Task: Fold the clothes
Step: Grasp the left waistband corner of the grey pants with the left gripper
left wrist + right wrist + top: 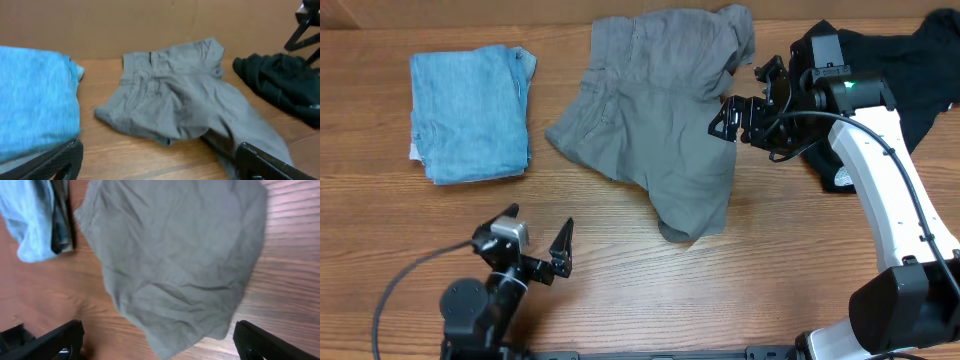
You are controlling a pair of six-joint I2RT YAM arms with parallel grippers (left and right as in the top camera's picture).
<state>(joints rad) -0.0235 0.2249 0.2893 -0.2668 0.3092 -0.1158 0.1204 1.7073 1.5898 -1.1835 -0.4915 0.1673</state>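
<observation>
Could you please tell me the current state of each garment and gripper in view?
grey shorts: unfolded, rumpled, not gripped.
light-blue denim garment: folded, lying left of the shorts.
black garment: bunched in a heap, unfolded.
left gripper: open, empty.
right gripper: open, empty, at the shorts' right edge.

You have one pair of grey shorts, one blue denim garment, one black garment, two grippers, left gripper and right gripper
</observation>
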